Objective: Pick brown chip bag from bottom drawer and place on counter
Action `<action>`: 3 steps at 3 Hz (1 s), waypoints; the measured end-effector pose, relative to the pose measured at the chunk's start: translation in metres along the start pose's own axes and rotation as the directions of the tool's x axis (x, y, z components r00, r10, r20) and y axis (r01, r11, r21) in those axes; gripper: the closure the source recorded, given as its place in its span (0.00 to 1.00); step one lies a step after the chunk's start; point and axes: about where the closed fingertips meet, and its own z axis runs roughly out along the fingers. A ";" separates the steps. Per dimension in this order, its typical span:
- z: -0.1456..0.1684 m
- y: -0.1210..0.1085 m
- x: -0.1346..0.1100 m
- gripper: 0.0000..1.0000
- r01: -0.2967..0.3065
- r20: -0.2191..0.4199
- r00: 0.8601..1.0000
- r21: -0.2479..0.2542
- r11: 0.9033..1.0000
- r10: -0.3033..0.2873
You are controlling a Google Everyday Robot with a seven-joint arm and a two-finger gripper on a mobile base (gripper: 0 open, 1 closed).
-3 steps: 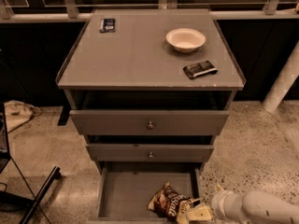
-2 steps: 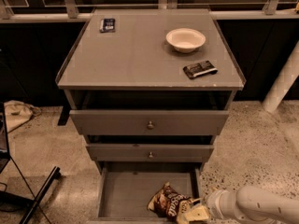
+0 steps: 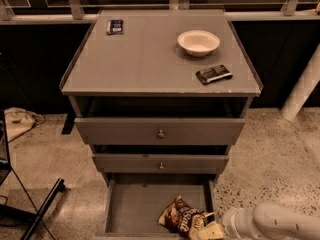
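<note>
1. Camera view: I see the bottom drawer (image 3: pixel 135 204) pulled fully out. The brown chip bag (image 3: pixel 179 218) lies on its floor at the front right corner.
2. The claw (image 3: pixel 215 230) sits at the drawer's front right edge, against the bag's tan end. It is apart.
3. The white arm (image 3: pixel 280 223) enters from the lower right.
4. The counter (image 3: pixel 150 59) carries a white bowl (image 3: pixel 198 42), a black packet (image 3: pixel 214 74) near the right edge and a small dark packet (image 3: pixel 115 26) at the back left.
</note>
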 end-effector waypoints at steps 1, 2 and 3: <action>0.032 -0.010 0.015 0.00 -0.010 0.002 1.000 -0.024 1.000 0.010; 0.071 -0.018 0.024 0.00 -0.040 -0.005 0.999 -0.063 0.997 0.039; 0.099 -0.023 0.029 0.00 -0.064 -0.016 0.998 -0.092 0.994 0.062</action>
